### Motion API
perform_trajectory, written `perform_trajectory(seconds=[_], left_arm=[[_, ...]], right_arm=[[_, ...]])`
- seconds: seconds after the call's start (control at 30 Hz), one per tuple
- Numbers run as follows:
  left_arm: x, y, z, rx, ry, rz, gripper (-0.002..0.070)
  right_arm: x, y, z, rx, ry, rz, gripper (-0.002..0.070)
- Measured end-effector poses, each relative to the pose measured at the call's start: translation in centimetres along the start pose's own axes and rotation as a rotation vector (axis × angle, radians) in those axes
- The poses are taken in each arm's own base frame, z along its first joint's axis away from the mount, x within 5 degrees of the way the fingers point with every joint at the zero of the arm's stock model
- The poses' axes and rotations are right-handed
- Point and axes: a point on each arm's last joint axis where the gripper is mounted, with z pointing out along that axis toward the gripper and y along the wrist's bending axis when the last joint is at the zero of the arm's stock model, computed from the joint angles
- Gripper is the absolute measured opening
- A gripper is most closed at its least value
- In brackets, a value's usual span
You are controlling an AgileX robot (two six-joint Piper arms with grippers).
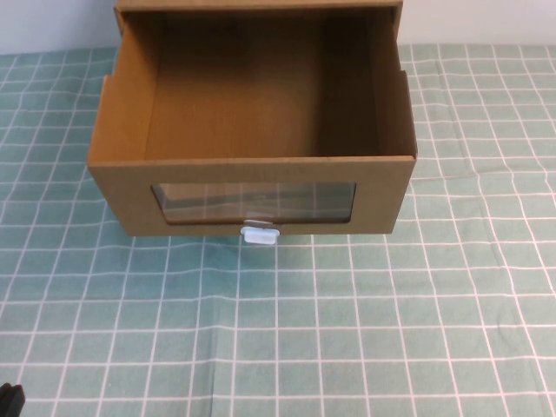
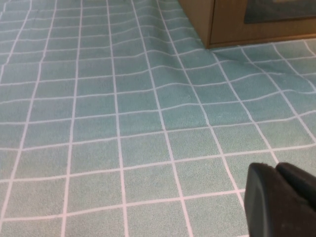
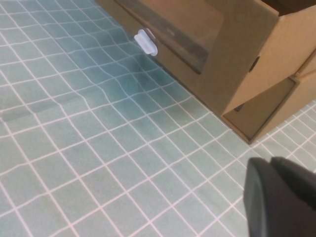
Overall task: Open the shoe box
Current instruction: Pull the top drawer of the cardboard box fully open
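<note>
The cardboard shoe box [image 1: 122, 130] stands at the back middle of the table. Its drawer is pulled out toward me, and the inside looks bare. The drawer front has a clear window [image 1: 254, 201] and a small white handle [image 1: 260, 233] at its lower edge. My left gripper [image 2: 276, 168] is shut on nothing, low over the cloth at the near left, with only a dark bit of it [image 1: 9, 400] in the high view. My right gripper [image 3: 270, 160] is shut on nothing, hovering to the right of the box [image 3: 247, 54], apart from the handle [image 3: 146, 42].
A green cloth with a white grid [image 1: 347, 330] covers the table and is slightly wrinkled near the box. The box's outer sleeve [image 1: 261, 7] sits behind the drawer at the back edge. One box corner [image 2: 227, 19] shows in the left wrist view.
</note>
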Motion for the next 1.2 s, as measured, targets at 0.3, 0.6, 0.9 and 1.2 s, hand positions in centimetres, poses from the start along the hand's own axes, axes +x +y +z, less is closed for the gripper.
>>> perform_trajectory(seconds=[0.3, 0.6, 0.9, 1.2], left_arm=[[0.0, 0.0, 0.0, 0.002, 0.0, -0.004, -0.0005], [0.0, 0.0, 0.0, 0.002, 0.0, -0.005, -0.0005], [0.0, 0.0, 0.0, 0.002, 0.0, -0.007, -0.0005], [0.0, 0.0, 0.0, 0.002, 0.0, -0.007, -0.0005]], right_arm=[[0.0, 0.0, 0.0, 0.0, 0.0, 0.0, -0.0013], [0.0, 0.0, 0.0, 0.0, 0.0, 0.0, -0.0014], [0.3, -1.3, -0.8, 0.166, -0.003, 0.06, -0.0013], [-0.4, -3.1, -3.8, 0.594, -0.199, 0.34, -0.0013]])
